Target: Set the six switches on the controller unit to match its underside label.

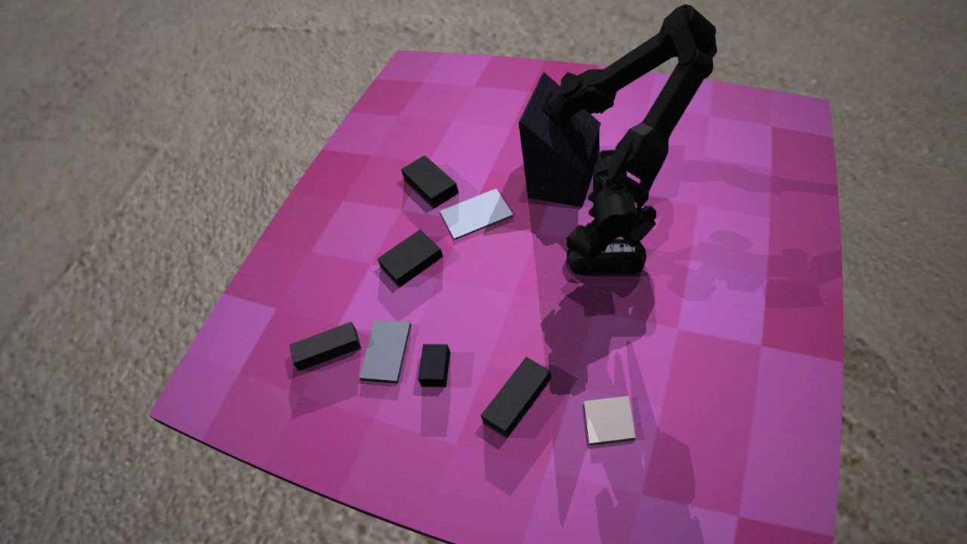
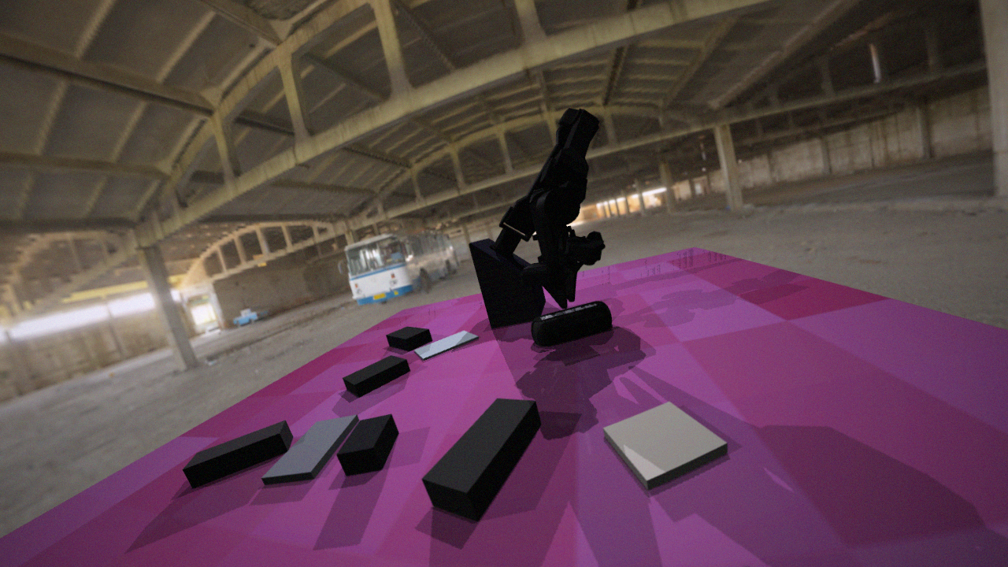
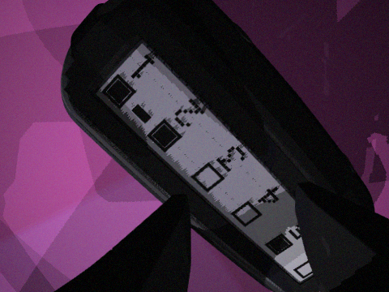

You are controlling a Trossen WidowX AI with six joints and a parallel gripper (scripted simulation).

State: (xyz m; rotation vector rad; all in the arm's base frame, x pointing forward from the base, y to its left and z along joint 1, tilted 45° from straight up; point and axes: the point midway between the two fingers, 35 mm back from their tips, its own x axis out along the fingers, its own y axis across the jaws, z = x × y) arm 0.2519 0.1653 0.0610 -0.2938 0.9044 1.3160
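Dark grey, round-ended controller unit (image 1: 603,265) (image 2: 572,326) (image 3: 232,109) lies on the pink checkered bench (image 1: 720,406) (image 2: 810,352) (image 3: 49,158), white label (image 1: 619,247) (image 2: 567,312) (image 3: 194,142) upward. Squares 1, 2 and 5 read filled; 3 and 4 empty; 6, partly covered, appears empty. Switches out of sight.

Jaws of the black jointed arm (image 1: 676,97) (image 2: 564,176) stand partly open over the unit, gripping nothing; one finger overlaps the label's end in the wrist view.

Edges and room: black wedge-shaped stand (image 1: 557,162) (image 2: 504,289) near the unit. Broad stretch of bench separates the unit from the flat beige square plate (image 1: 608,422) (image 2: 662,447) and long dark rectangular block (image 1: 515,397) (image 2: 483,461). Bench edges lie well apart from the unit.
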